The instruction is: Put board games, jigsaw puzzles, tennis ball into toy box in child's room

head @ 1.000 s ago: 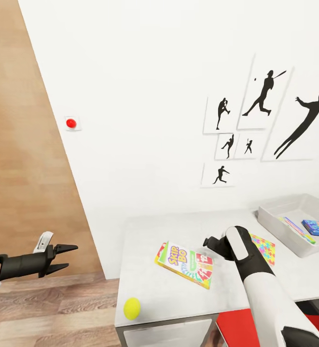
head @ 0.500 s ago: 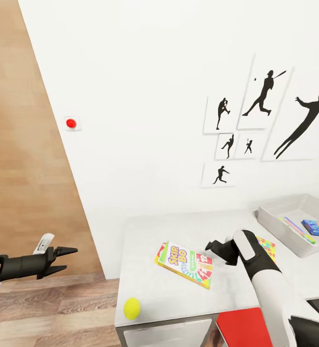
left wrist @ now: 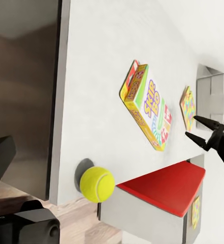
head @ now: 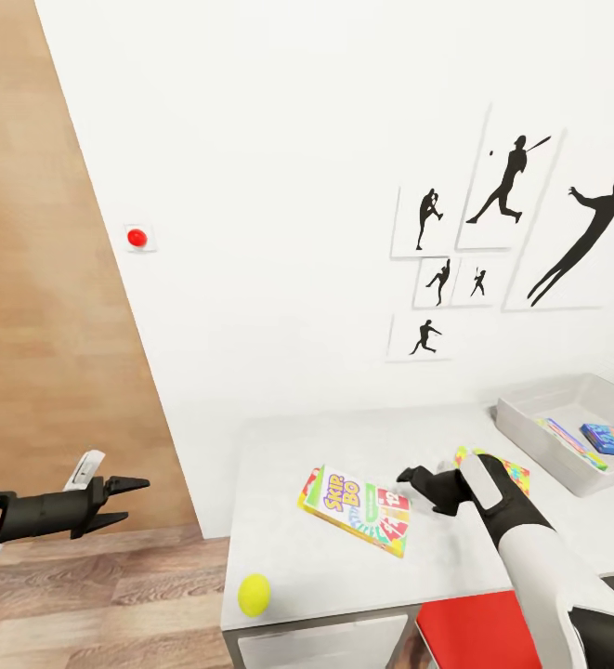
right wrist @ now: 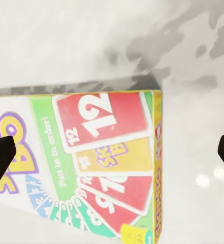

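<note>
The card game box (head: pixel 355 510) lies flat on the worktop (head: pixel 297 557), tilted, near the middle and well clear of every edge. Judged light, stiff cardboard with a slick printed lid; likely to slide if pushed. Best hold: across its short end nearest the right claw (head: pixel 416 480), pinching its two long sides.

The right claw hangs just beside that end, spread wide, holding nothing. The left claw (head: pixel 125 498) hovers off the worktop over the floor, parted, empty.

The tennis ball (head: pixel 254 595) sits close to the front edge and may roll off. A puzzle (head: pixel 516 474) lies behind the right arm. The toy box (head: pixel 529 433) stands at the far right; the path to it looks unobstructed.
</note>
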Robot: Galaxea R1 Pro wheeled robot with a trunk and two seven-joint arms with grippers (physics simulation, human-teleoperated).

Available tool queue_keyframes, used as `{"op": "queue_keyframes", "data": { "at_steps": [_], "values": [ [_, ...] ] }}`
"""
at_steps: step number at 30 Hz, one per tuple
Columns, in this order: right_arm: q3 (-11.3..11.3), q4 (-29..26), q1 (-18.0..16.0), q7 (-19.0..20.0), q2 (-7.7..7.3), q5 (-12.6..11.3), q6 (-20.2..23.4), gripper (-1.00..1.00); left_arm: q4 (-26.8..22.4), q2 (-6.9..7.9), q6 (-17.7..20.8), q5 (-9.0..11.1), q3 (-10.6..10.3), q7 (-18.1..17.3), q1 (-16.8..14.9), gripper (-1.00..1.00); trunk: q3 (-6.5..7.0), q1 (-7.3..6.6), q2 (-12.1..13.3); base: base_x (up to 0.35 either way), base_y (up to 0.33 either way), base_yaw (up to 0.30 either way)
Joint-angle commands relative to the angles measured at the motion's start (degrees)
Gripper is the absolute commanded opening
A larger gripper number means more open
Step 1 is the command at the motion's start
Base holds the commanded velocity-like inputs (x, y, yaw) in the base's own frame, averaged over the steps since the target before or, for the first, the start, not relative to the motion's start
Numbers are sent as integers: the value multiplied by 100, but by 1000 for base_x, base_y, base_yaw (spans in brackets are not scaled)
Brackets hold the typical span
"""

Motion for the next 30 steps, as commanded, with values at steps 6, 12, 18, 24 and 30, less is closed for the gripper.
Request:
{"op": "queue_keyframes", "data": {
  "at_steps": [6, 12, 18, 24, 30],
  "values": [
    [34, -30, 7, 170, 12, -33, -161, 100, 5, 4, 1, -45, -15, -59, -7, 100, -13, 4, -13, 0, 0, 0],
    [52, -37, 23, 220, 8, -18, -229, 100, 5, 3, 1, -45, -15, -58, -8, 100, -13, 4, -13, 0, 0, 0],
    [54, -38, 28, 227, 6, -21, -270, 100, 5, 6, 1, -45, -15, -59, -9, 100, -13, 4, -13, 0, 0, 0],
    [54, -38, 32, 229, 12, -23, -303, 100, 12, 6, 1, -45, -11, -59, -9, 100, -18, 4, -13, 0, 69, 0],
    [56, -38, 36, 229, 7, -23, -313, 100, 15, 6, 1, -45, -10, -59, -7, 100, -54, 4, -13, 0, 144, 0]
  ]
}}
